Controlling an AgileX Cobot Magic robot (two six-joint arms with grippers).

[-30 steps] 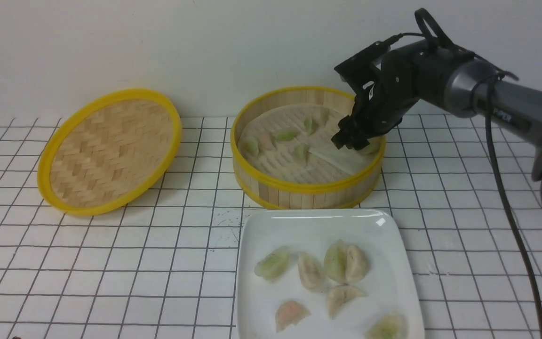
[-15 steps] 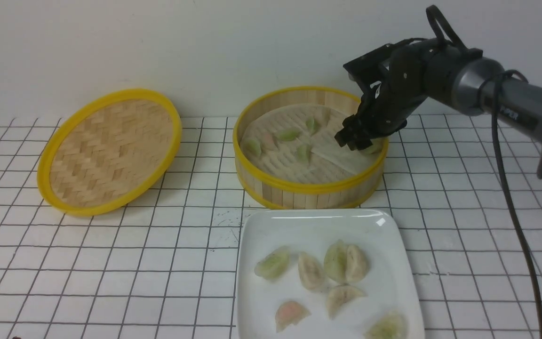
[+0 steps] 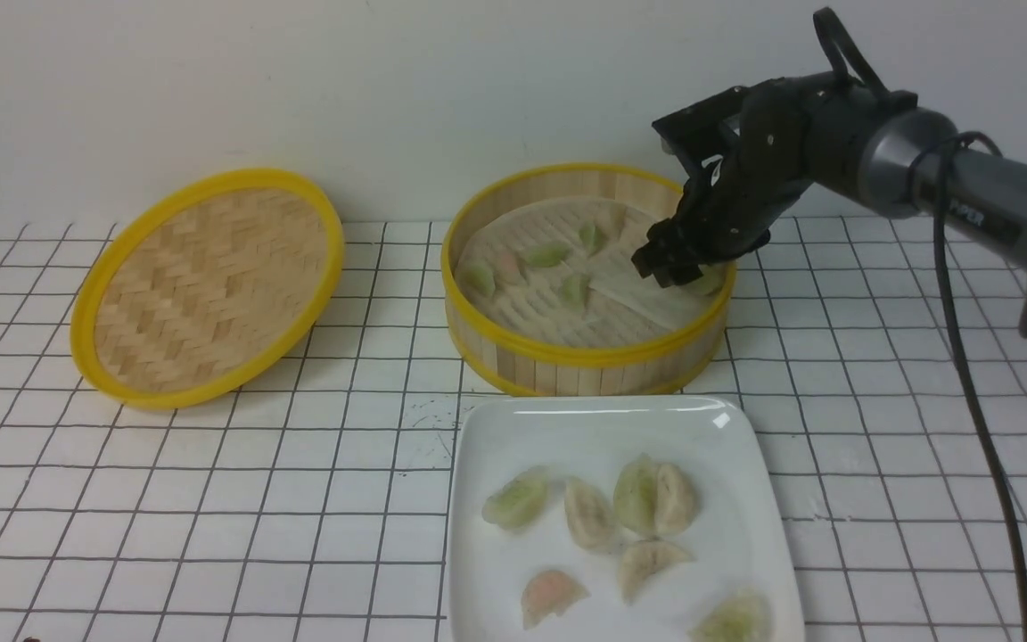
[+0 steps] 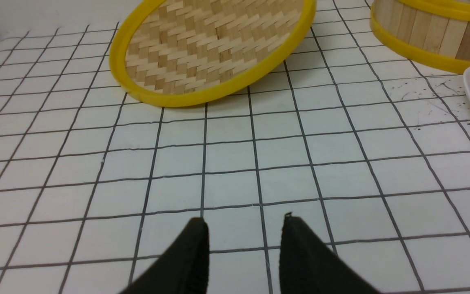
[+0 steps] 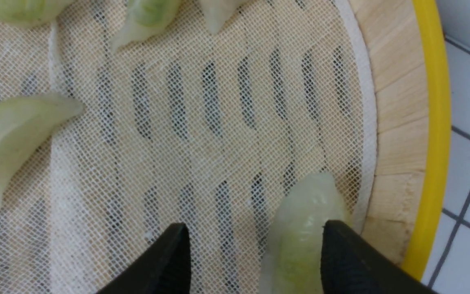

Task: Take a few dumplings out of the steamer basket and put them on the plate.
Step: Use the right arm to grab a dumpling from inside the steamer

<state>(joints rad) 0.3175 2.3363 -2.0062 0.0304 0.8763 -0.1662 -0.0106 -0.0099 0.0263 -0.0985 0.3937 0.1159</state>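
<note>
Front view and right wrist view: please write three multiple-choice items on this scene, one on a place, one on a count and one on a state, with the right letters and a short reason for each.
1. Where is the plate relative to the steamer basket?
A. Behind it, by the wall
B. In front of it, nearer the robot
C. Inside it

2. How many dumplings lie on the plate?
A. Two
B. Twelve
C. Seven

3. What is the state of the right hand?
A. Open, low inside the basket, a green dumpling between its fingers
B. Shut on a dumpling above the plate
C. Open above the plate

Answers:
1 B: the front view shows the plate on the camera's side of the basket.
2 C: seven can be counted there.
3 A: the right wrist view shows the fingers apart, the dumpling beside one.
</note>
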